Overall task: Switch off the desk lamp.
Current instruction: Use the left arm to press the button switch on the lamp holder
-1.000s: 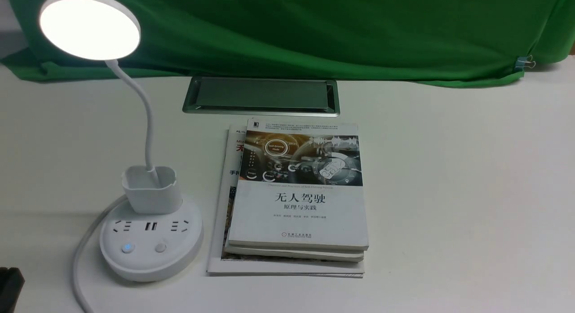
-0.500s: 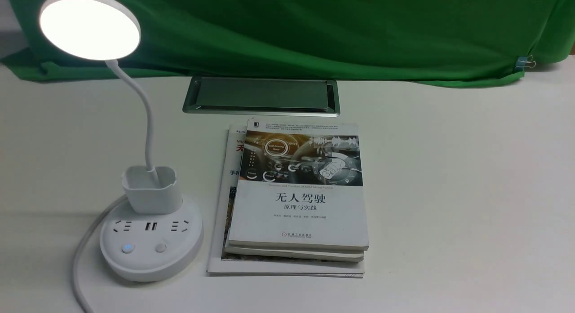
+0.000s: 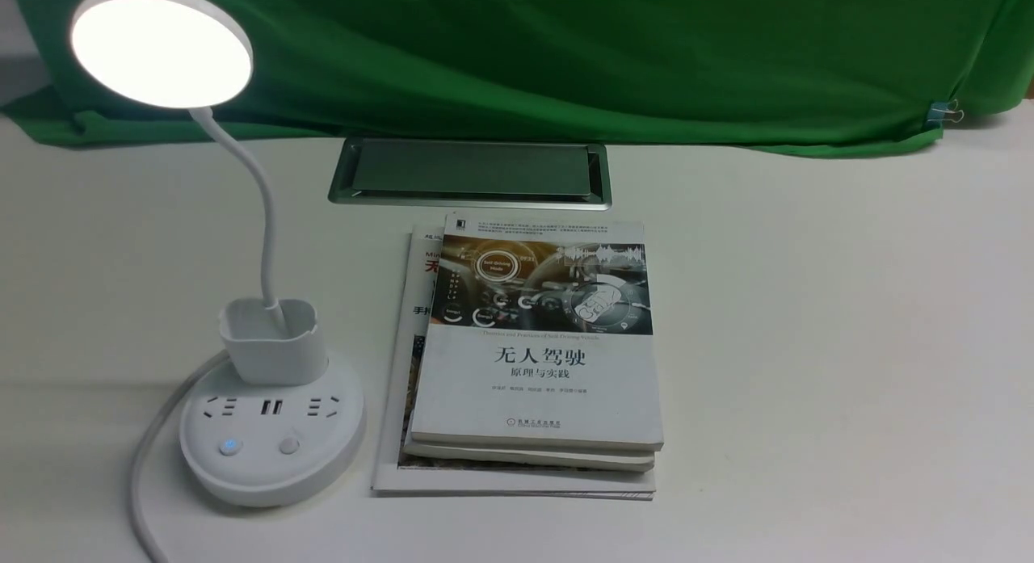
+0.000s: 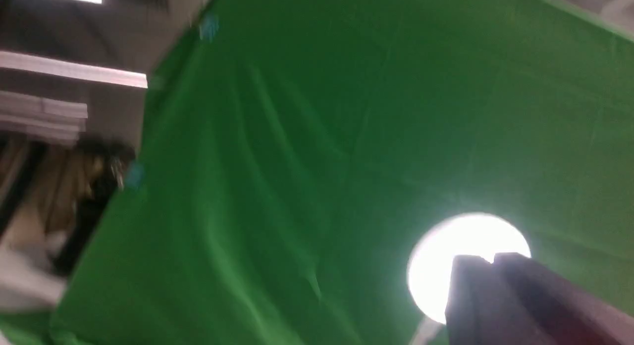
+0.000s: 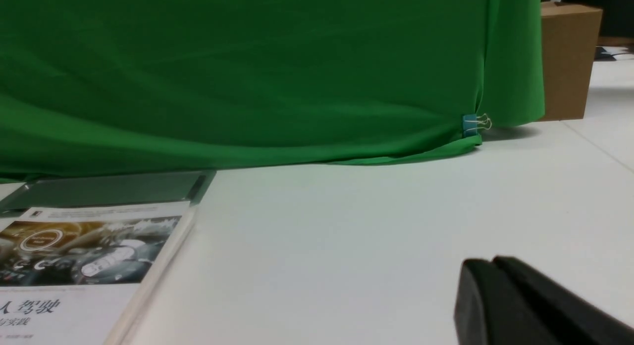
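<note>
The white desk lamp (image 3: 271, 434) stands at the table's left, its round disc head (image 3: 161, 46) lit. Its thin neck rises from a small cup holder (image 3: 271, 341) on a round base with sockets and two buttons; the left button (image 3: 230, 447) glows blue, the right button (image 3: 288, 446) is plain. In the left wrist view the lit head (image 4: 446, 256) shows behind my left gripper (image 4: 493, 260), whose jaws are pressed together and empty. My right gripper (image 5: 493, 262) is shut and empty, low over bare table right of the books. Neither gripper shows in the front view.
A stack of books (image 3: 537, 345) lies right of the lamp base. A metal cable hatch (image 3: 470, 172) is set in the table behind them. A green cloth (image 3: 565, 54) hangs at the back. The lamp's cord (image 3: 141, 474) runs off the front left.
A dark part of my left arm at the front view's bottom left corner has moved out of view. The lamp stays lit and nothing on the table has moved.
</note>
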You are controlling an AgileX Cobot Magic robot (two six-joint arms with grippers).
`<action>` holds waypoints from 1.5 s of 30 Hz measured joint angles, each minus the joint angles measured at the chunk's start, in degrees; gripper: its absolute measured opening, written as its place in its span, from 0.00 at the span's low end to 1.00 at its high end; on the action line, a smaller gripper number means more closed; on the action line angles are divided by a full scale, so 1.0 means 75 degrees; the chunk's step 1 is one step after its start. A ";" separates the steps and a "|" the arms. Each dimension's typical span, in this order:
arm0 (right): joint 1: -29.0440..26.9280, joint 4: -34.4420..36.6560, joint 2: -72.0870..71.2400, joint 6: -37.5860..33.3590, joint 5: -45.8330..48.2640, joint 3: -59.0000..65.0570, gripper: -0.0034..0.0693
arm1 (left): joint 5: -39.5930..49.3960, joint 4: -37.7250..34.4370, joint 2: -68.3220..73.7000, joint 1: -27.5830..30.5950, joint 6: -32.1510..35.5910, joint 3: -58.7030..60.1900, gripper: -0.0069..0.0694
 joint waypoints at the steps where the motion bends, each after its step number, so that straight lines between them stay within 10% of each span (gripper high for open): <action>1: 0.0000 0.0000 0.0000 0.0000 0.0000 0.0000 0.10 | 0.0473 0.0059 0.0328 0.0000 -0.0045 -0.0525 0.12; 11: 0.0000 0.0000 0.0000 0.0000 0.0000 0.0000 0.10 | 0.5116 0.0208 0.3434 0.0000 0.0690 -0.3436 0.12; 31: 0.0000 0.0000 0.0000 0.0000 0.0000 0.0000 0.10 | 0.7460 -0.1147 0.9026 -0.0300 0.3185 -0.5325 0.12; 39: 0.0000 0.0000 0.0000 0.0000 0.0000 0.0000 0.10 | 0.8355 0.2214 1.0742 -0.2574 0.0755 -0.6308 0.12; 45: 0.0000 0.0000 0.0000 0.0000 0.0000 0.0000 0.10 | 0.8623 0.2272 1.1586 -0.2822 0.0599 -0.6985 0.12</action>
